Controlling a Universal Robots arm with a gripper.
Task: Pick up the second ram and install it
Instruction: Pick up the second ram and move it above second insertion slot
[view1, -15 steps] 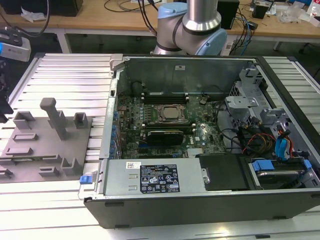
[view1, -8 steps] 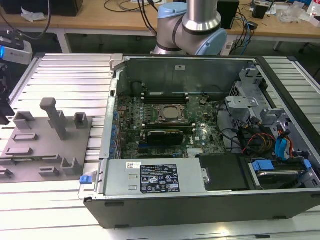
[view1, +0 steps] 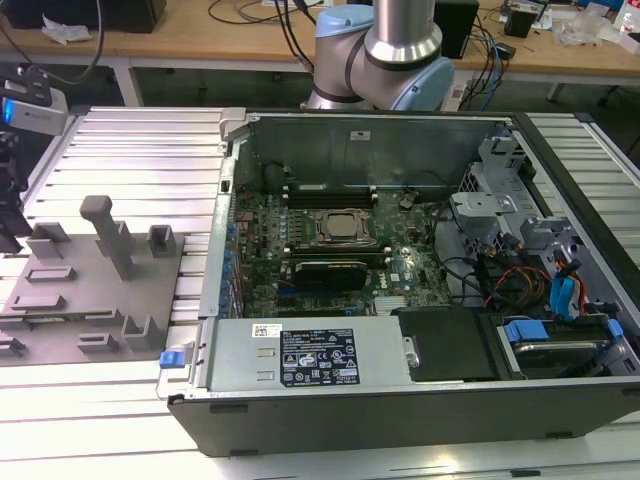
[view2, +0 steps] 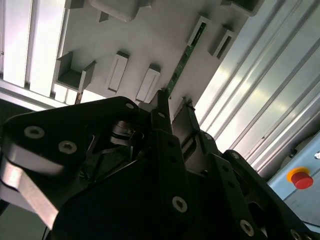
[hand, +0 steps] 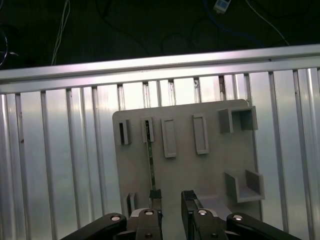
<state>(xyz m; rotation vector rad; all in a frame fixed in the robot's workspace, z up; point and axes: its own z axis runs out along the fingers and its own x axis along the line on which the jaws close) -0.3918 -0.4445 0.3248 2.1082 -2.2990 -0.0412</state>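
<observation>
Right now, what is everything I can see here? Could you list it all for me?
computer case: one, black, lid off, on the table, middle of the exterior view
motherboard: one, green, inside the case
CPU socket: one, silver-framed, mid-motherboard
power supply: one, silver, along the case's near wall
tray: one, grey, with moulded blocks, on the table
second ram: one, thin dark strip, on edge in the tray
table: one, silver, slatted
button: one, red on yellow, beyond the table
robot arm: one, silver and light blue, behind the case
fingers: two, black, apart, by one end of the ram
</observation>
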